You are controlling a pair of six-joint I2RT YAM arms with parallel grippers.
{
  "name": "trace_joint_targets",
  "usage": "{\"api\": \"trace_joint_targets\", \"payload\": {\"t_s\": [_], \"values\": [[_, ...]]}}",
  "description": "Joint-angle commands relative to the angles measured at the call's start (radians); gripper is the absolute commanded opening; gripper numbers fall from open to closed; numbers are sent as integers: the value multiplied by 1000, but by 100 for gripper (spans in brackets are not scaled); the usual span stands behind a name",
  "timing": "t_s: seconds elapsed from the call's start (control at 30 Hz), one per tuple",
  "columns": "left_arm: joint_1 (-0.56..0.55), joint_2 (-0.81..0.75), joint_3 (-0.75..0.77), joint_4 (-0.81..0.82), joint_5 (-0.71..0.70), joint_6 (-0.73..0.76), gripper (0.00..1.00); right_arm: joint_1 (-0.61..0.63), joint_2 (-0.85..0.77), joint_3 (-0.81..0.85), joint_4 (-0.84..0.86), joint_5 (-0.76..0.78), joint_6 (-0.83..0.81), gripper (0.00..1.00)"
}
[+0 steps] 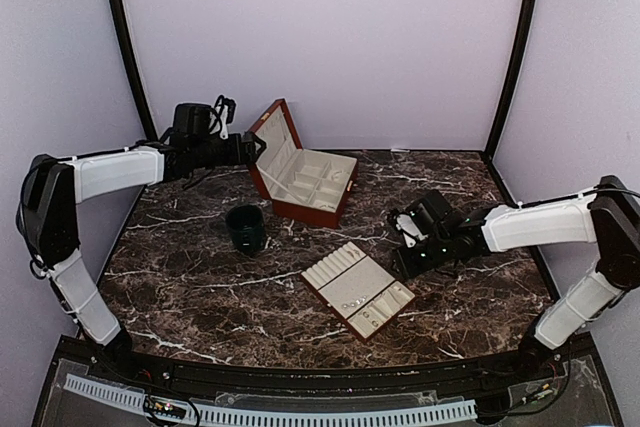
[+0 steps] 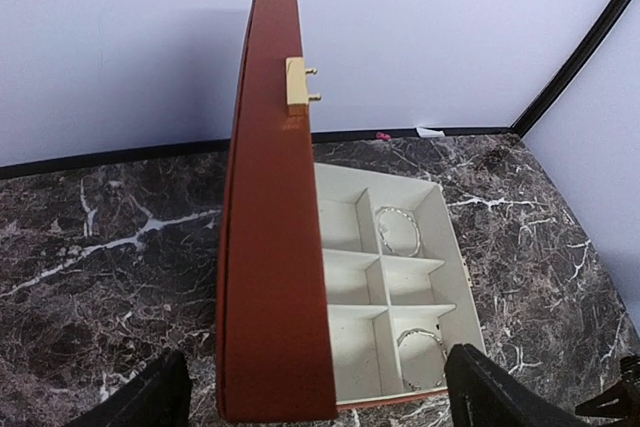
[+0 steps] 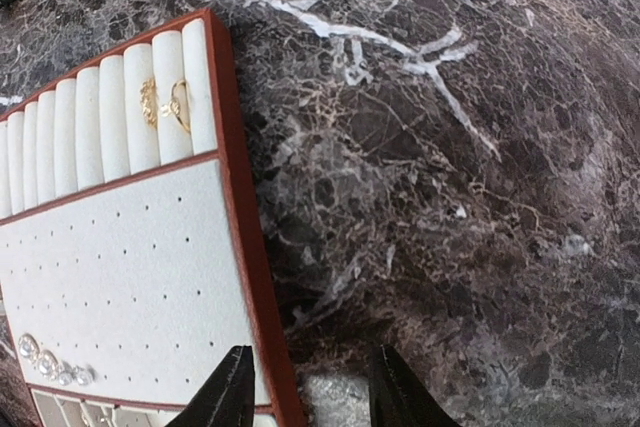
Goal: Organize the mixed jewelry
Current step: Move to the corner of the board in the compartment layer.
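Note:
The mixed jewelry lies in two places. Two thin silver loops rest in compartments of the red-brown box [image 2: 275,277], one at the far right [image 2: 398,230] and one at the near right [image 2: 425,352]. Two gold rings [image 3: 165,105] sit in the rolls of the cream tray [image 3: 120,277], and pale studs [image 3: 50,365] line its lower left. My left gripper [image 2: 320,402] is open, its fingers well apart on either side of the box's upright lid [image 1: 268,135]. My right gripper [image 3: 305,392] hovers over the tray's right rim, jaws partly apart with nothing between them.
A dark green cup [image 1: 245,227] stands left of the middle, to the left of both the box [image 1: 315,187] and the tray [image 1: 358,290]. Dark marble covers the table. Lilac walls close in the back and sides.

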Motion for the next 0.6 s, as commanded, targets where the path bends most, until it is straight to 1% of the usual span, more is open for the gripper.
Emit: {"api": "trace_joint_targets", "payload": {"t_s": [0.0,0.2,0.33,0.57], "values": [[5,17,39,-19,15,44,87,-3,-77,-30,-74,-12,32,39],[5,35,55,-25,30,60,70,2,-145,-73,-147,-40,77,35],[5,37,59,-28,23,65,59,6,-174,-110,-153,-47,96,32],[5,40,69,-38,9,74,47,27,-145,-112,-121,-54,99,29]]}}
